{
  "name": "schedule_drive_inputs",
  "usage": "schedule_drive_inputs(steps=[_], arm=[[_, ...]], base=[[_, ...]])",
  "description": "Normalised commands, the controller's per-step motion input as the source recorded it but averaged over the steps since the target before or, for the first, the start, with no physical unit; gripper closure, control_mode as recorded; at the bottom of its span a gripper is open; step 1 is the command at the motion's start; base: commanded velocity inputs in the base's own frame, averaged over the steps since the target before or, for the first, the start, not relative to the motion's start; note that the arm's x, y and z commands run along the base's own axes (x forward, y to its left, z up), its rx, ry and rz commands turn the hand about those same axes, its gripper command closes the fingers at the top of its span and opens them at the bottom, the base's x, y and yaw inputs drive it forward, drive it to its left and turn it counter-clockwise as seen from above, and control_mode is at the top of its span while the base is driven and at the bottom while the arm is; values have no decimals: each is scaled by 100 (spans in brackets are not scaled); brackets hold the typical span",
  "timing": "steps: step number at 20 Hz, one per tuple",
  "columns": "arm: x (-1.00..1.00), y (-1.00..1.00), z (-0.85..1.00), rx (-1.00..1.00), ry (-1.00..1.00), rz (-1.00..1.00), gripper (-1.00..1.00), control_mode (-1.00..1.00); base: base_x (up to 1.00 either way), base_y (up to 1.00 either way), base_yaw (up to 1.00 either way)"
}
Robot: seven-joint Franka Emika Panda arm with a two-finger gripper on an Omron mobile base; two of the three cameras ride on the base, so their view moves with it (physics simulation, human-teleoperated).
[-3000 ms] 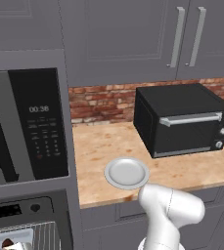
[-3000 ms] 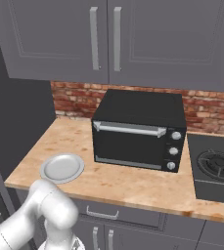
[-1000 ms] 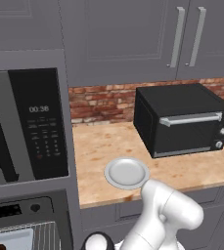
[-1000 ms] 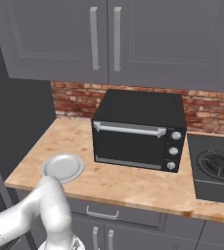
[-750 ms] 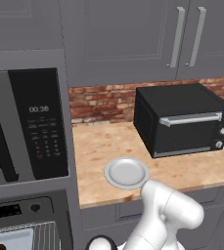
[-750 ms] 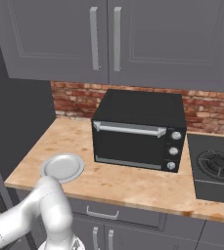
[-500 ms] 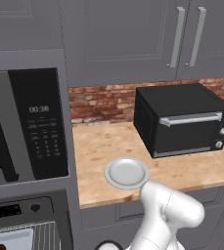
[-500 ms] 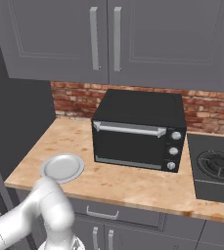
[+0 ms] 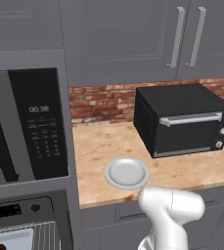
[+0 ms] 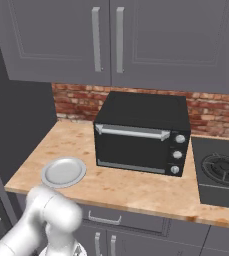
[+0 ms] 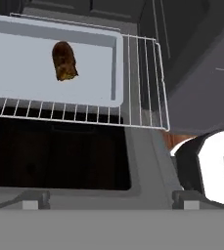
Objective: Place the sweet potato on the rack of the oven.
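Observation:
The sweet potato (image 11: 64, 61), a stubby dark brown lump, lies in a shallow pale tray (image 11: 15, 90) that rests on the wire rack (image 11: 143, 73). The rack is pulled out over the oven's dark cavity (image 11: 55, 156). My gripper (image 11: 108, 200) hangs back from the rack's front edge. Its fingertips (image 11: 35, 199) stand far apart at the bottom of the hand view, open, with nothing between them. In the left base view the oven (image 9: 15, 211) sits at the lower left with its control strip, and the rack (image 9: 47, 237) and tray (image 9: 8, 239) show below it.
A microwave (image 9: 35, 122) sits above the oven. On the counter stand a round white plate (image 9: 126, 172) (image 10: 63, 171) and a black toaster oven (image 9: 182, 124) (image 10: 141, 135). A stove burner (image 10: 221, 170) lies at the right. Grey cabinets hang overhead.
The arm's dark wrist, seen low in the left base view a second ago, has dropped out of the bottom of that view. Plate and toaster oven have not moved.

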Motion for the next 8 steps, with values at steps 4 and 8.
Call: schedule_drive_inputs(steps=[4, 8], arm=[[-12, -100, 32, 23, 0, -7, -100, -100], [0, -95, 19, 14, 0, -7, -100, -100]], base=[[0, 0, 0], [0, 0, 0]])
